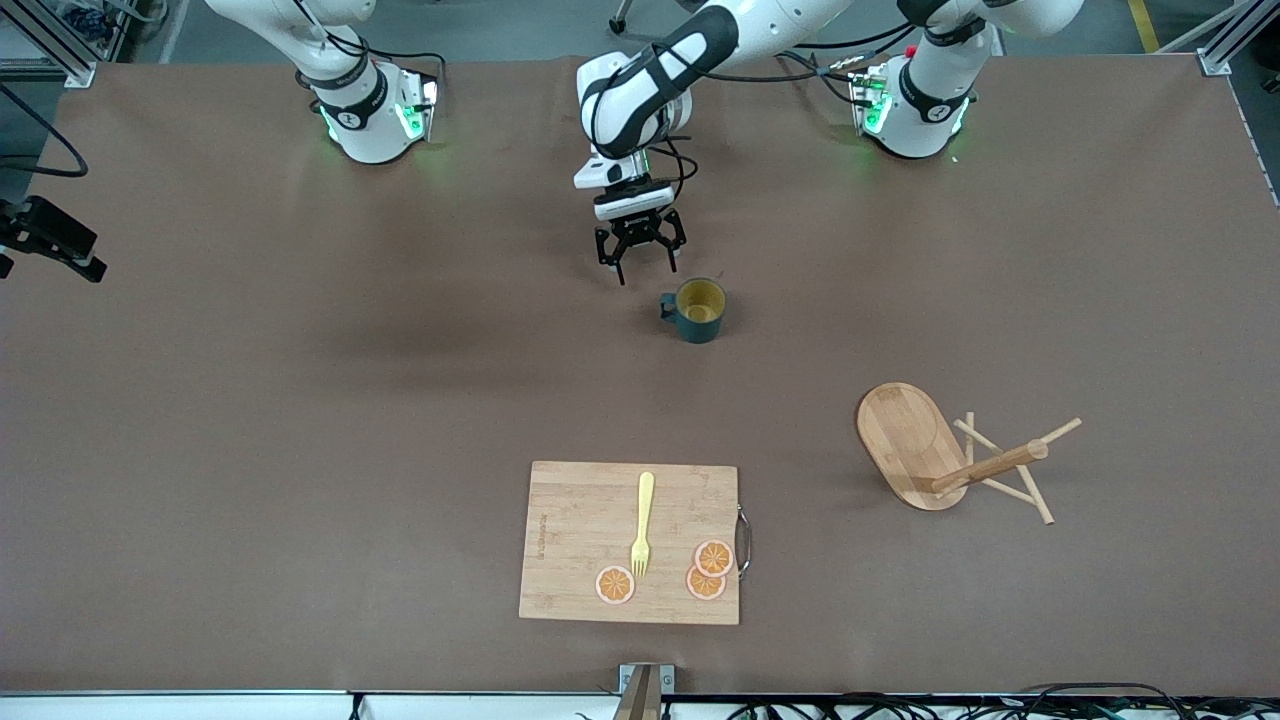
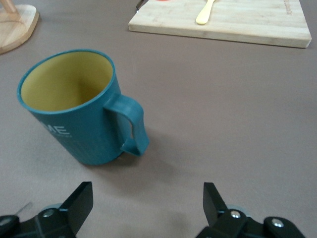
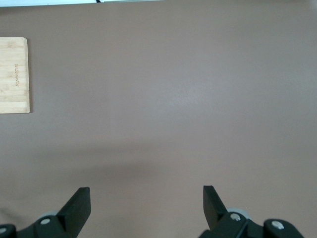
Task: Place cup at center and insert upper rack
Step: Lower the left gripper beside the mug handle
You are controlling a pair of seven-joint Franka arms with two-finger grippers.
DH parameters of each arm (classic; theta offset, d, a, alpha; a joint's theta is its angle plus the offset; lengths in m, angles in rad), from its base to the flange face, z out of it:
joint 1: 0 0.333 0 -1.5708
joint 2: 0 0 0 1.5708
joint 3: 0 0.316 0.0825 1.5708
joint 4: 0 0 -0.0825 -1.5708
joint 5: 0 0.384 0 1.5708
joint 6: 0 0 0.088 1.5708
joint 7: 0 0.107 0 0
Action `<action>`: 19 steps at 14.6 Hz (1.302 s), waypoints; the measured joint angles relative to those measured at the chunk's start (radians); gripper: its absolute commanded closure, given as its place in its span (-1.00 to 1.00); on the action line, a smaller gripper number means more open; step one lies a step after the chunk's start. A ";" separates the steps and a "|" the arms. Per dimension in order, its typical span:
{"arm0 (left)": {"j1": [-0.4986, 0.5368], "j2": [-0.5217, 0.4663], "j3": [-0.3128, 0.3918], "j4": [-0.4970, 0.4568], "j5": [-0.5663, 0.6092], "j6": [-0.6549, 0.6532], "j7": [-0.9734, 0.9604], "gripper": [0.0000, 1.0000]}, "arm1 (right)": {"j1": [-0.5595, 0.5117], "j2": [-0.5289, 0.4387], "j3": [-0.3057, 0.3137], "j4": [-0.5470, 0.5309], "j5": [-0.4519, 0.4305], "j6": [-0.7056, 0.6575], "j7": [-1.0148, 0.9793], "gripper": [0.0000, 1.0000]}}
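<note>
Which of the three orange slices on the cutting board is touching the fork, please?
The lone orange slice toward the right arm's end of the cutting board: the fork tines reach its edge. The other two overlap each other beside the board's handle.

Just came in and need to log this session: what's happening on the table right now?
The left gripper hangs open just above the table beside the cup, which stands upright near the middle, held by nothing. The upper rack lies tipped on its side toward the left arm's end, untouched. The right gripper is open, empty and waiting. A cutting board with a yellow fork and orange slices sits nearest the front camera.
</note>
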 measured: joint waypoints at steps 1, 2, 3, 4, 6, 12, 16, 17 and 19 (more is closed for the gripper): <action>-0.029 0.001 0.033 0.006 0.000 0.000 0.000 -0.96 | 0.000 0.000 0.000 0.000 0.000 -0.005 0.000 -1.00; -0.062 0.004 0.069 0.012 0.000 0.000 0.000 -0.95 | 0.000 0.000 0.000 0.000 0.000 -0.011 0.000 -1.00; -0.097 0.009 0.106 0.018 0.003 0.000 0.000 -0.94 | 0.000 0.000 -0.001 0.000 0.000 -0.020 0.000 -1.00; -0.131 0.018 0.141 0.027 0.009 0.000 -0.001 -0.92 | 0.000 0.000 -0.001 0.000 0.000 -0.026 0.000 -1.00; -0.174 0.038 0.184 0.049 0.028 0.000 -0.002 -0.91 | 0.000 0.000 -0.001 0.000 0.000 -0.028 0.000 -1.00; -0.181 0.059 0.191 0.067 0.097 -0.001 0.001 -0.89 | 0.000 0.000 -0.001 0.000 0.000 -0.029 0.000 -1.00; -0.181 0.062 0.201 0.067 0.120 -0.001 0.065 -0.85 | 0.000 0.000 -0.001 0.000 0.000 -0.030 0.000 -1.00; -0.181 0.063 0.206 0.067 0.129 -0.002 0.071 -0.84 | 0.000 0.000 -0.001 0.000 0.000 -0.030 0.000 -1.00; -0.181 0.065 0.217 0.067 0.151 -0.002 0.077 -0.83 | 0.000 0.000 -0.001 0.000 0.000 -0.030 0.000 -1.00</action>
